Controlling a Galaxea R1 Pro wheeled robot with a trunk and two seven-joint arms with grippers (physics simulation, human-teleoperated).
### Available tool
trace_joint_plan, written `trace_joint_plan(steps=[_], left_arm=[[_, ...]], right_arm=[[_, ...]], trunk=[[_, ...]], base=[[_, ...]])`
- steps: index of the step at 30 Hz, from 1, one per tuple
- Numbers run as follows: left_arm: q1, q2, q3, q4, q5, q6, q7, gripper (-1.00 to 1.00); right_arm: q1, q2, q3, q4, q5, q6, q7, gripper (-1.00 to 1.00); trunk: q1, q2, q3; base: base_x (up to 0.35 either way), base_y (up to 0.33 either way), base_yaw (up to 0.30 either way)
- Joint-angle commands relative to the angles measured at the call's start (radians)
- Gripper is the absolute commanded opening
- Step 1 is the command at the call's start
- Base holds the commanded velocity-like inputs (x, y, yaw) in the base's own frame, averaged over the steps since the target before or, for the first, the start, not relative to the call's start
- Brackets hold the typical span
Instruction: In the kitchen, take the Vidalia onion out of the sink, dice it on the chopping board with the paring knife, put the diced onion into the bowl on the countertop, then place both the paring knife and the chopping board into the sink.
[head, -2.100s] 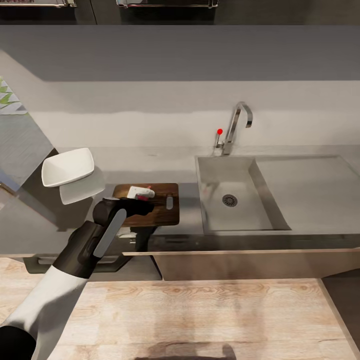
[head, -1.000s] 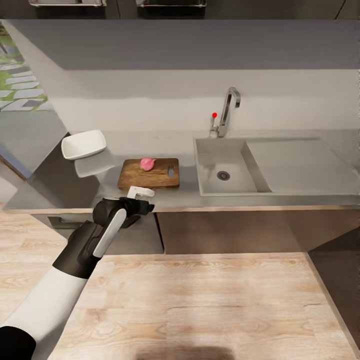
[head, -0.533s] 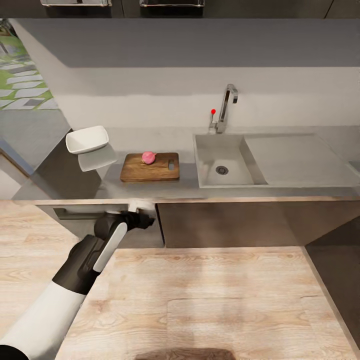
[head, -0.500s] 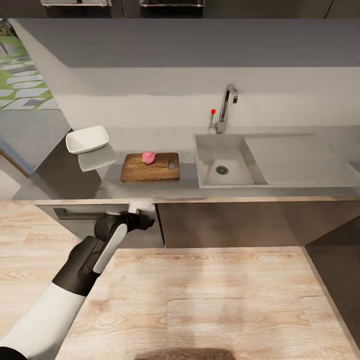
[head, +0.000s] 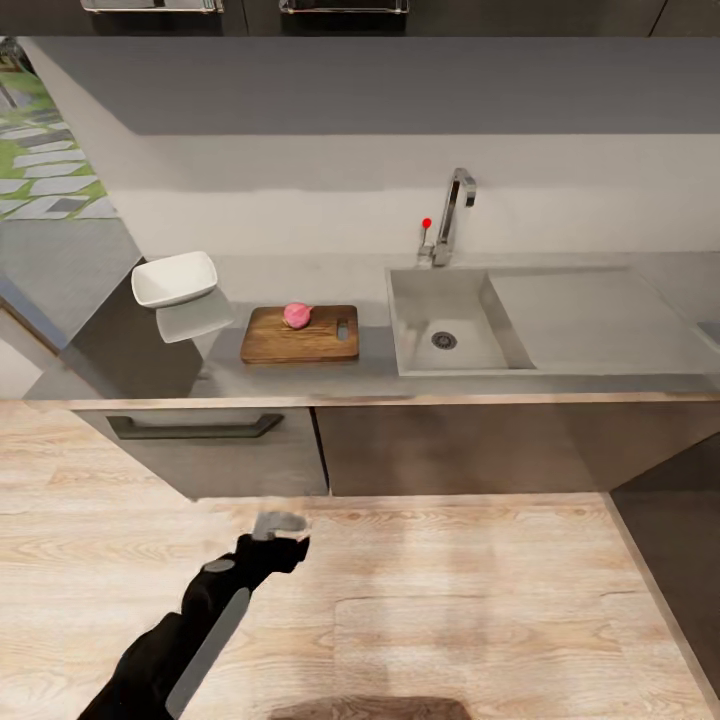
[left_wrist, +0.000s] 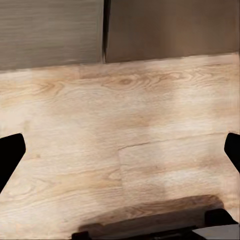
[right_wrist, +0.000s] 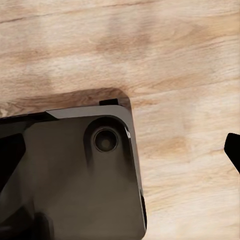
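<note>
- Sitting on the dark brown wooden chopping board: the pink, roundish onion, whole, so removal from the grey steel sink reads as done; basin holds nothing.
- White shallow square bowl on the grey counter, just left of the board, holds nothing.
- Paring knife not located.
- Left end effector low over the wooden floor, fingers spread, holding nothing.
- Right end effector: state cannot be told.
- Remaining, by my judgement: dicing, transfer, both items to sink.
</note>
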Motion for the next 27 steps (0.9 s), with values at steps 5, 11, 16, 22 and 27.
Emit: trace_joint_plan(steps=[5, 11, 16, 22, 27], left_arm=[[0.237, 0.065, -0.008, 0.025, 0.007, -0.292, 0.009, 1.0], [0.399, 0.109, -0.026, 0.201, 0.006, -0.709, 0.007, 1.0], [0.427, 0.111, -0.069, 0.454, 0.007, -1.02, 0.007, 1.0], [0.431, 0.079, -0.076, 0.603, 0.008, -1.174, 0.009, 1.0], [0.43, 0.071, -0.074, 0.666, 0.009, -1.196, 0.009, 1.0]], right_arm=[[0.0, -0.005, 0.007, -0.002, -0.003, -0.002, -0.009, 1.0], [0.0, -0.015, 0.004, -0.002, -0.005, -0.003, -0.01, 1.0], [0.0, -0.024, 0.003, -0.002, -0.006, -0.004, -0.009, 1.0], [0.0, -0.025, 0.002, -0.003, -0.007, -0.005, -0.009, 1.0], [0.0, -0.023, 0.004, -0.005, -0.008, -0.005, -0.009, 1.0]], trunk=[[0.001, -0.002, -0.001], [0.001, -0.002, -0.001], [0.001, -0.002, 0.001], [0.001, -0.002, 0.008], [0.001, -0.002, 0.008]], base=[[0.0, 0.0, 0.0], [0.0, 0.0, 0.0], [0.0, 0.0, 0.0], [0.0, 0.0, 0.0], [0.0, 0.0, 0.0]])
